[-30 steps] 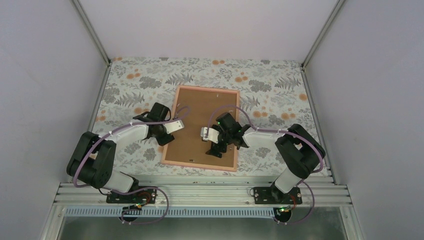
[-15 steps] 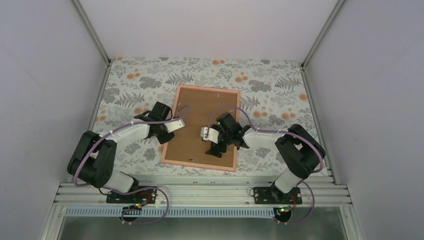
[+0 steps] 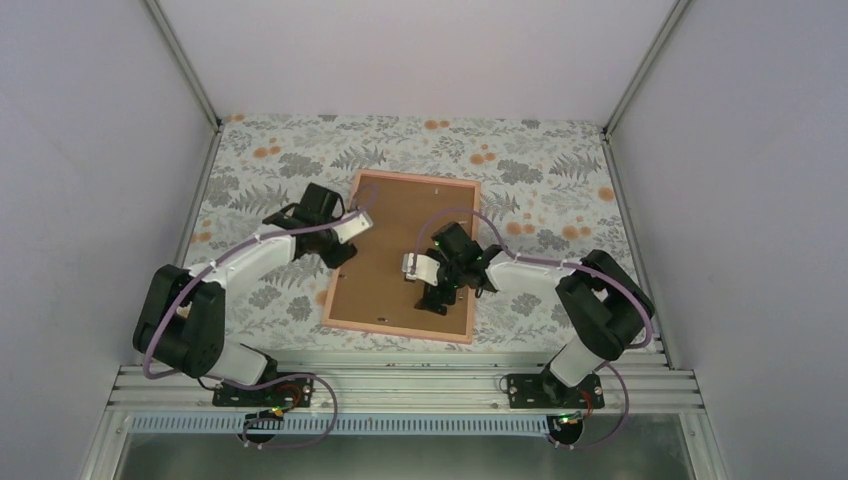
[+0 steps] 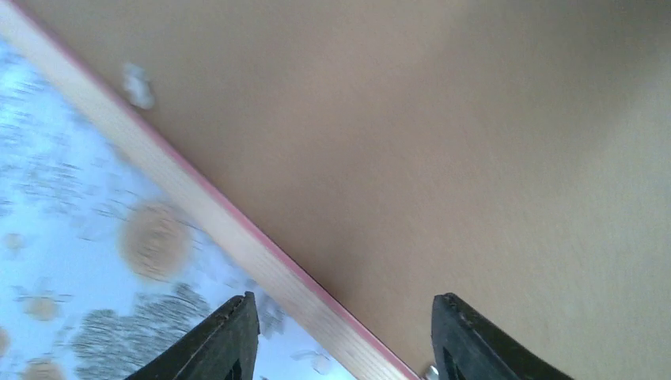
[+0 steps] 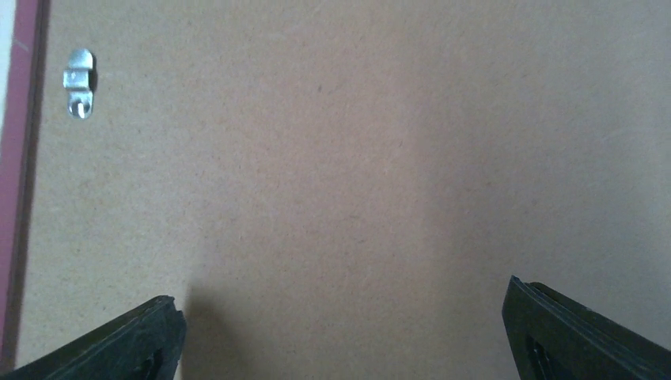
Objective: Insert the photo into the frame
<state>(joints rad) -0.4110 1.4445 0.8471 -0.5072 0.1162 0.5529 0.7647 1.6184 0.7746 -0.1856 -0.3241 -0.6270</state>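
Observation:
The pink-orange frame lies face down on the floral table, with the brown backing board set in it. The photo is hidden from every view. My left gripper is open and empty over the frame's left edge. In the left wrist view the gripper has one jaw over the cloth and one over the board, with the frame's edge between them. My right gripper is open wide and empty over the board's lower right part. The right wrist view shows only board under it.
A metal hanger clip sits on the board near the frame's dark pink edge. A small pale tab shows blurred at the frame's inner edge. The floral cloth surrounds the frame. White walls and metal rails enclose the table.
My left gripper has moved farther along the frame's left edge, away from the bases. The right gripper has hardly moved. The frame and board lie as before.

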